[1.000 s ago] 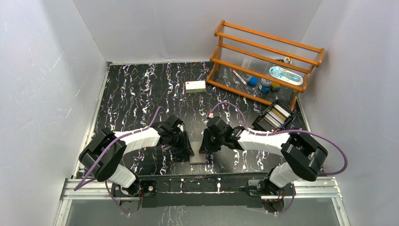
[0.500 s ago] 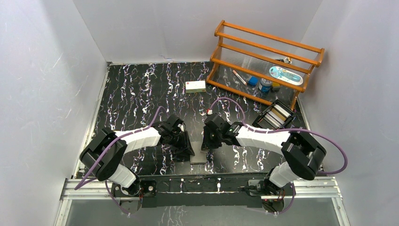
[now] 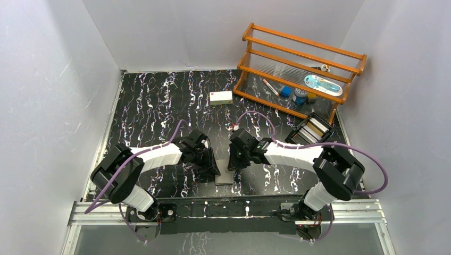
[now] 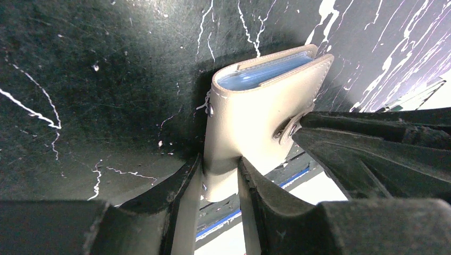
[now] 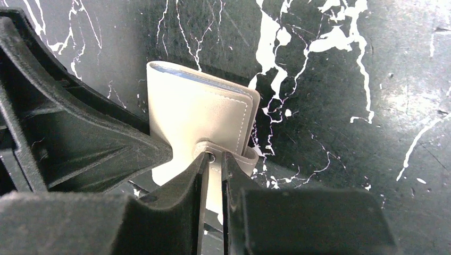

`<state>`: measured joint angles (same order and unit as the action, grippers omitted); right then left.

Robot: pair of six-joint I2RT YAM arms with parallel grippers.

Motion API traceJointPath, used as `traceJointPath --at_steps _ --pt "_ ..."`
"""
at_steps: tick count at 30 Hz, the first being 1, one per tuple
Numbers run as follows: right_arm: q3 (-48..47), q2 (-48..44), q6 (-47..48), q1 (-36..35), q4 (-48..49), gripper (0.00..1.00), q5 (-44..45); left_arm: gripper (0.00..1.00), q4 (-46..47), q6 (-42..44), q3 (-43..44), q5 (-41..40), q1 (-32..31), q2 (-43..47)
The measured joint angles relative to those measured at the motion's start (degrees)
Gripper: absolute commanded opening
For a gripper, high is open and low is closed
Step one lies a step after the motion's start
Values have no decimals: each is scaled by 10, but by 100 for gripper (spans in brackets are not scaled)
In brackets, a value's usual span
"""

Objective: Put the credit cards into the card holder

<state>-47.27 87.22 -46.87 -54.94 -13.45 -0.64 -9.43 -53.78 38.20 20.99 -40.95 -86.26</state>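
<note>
The grey-taupe card holder (image 3: 224, 177) is held between both grippers near the table's front edge. In the left wrist view it (image 4: 255, 122) stands folded, with the light blue inside (image 4: 263, 74) showing at its top. My left gripper (image 4: 220, 170) is shut on its lower edge. My right gripper (image 5: 214, 162) is shut on the snap tab (image 5: 234, 156) of the card holder (image 5: 197, 114). Pale and tan credit cards (image 3: 312, 129) stand in a black tray at the right. From above, the left gripper (image 3: 213, 167) and right gripper (image 3: 232, 163) meet over the holder.
A white box with a red mark (image 3: 221, 97) lies at the table's middle back. A wooden rack (image 3: 298, 69) with small items stands at the back right. The black tray (image 3: 295, 139) sits just in front of the rack. White walls enclose the table.
My right gripper has shifted slightly left and away from the front edge, staying on the card holder. The left arm has barely moved.
</note>
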Motion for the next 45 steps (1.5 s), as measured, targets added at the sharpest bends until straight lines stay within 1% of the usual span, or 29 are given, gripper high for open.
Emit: traceJointPath --at_steps 13,22,24,25,27,30,32,39,42,45 --pt "0 10 19 0 20 21 -24 31 0 0 2 0 -1 -2" --pt "-5 11 40 0 7 20 -43 31 -9 0 10 -1 -2 -8" --pt "-9 10 43 0 -3 22 -42 31 -11 0 11 -2 -2 -9" --pt "-10 10 45 0 -7 24 -42 31 -13 1 12 -3 -2 -8" --pt "-16 8 46 0 -19 26 -36 32 -18 2 16 -8 -5 -7" --pt "-23 2 47 0 -31 27 -22 38 -31 7 25 -20 -8 -7" --pt "-25 -1 47 0 -31 25 -14 40 -45 13 35 -31 -9 -7" --pt "-26 -2 44 0 -31 24 -6 40 -93 37 79 -84 -8 -7" --pt "-29 2 44 1 -30 24 -7 38 -100 43 89 -96 -8 -10" --pt "-32 6 44 1 -27 24 -10 37 -101 49 94 -97 -8 -31"
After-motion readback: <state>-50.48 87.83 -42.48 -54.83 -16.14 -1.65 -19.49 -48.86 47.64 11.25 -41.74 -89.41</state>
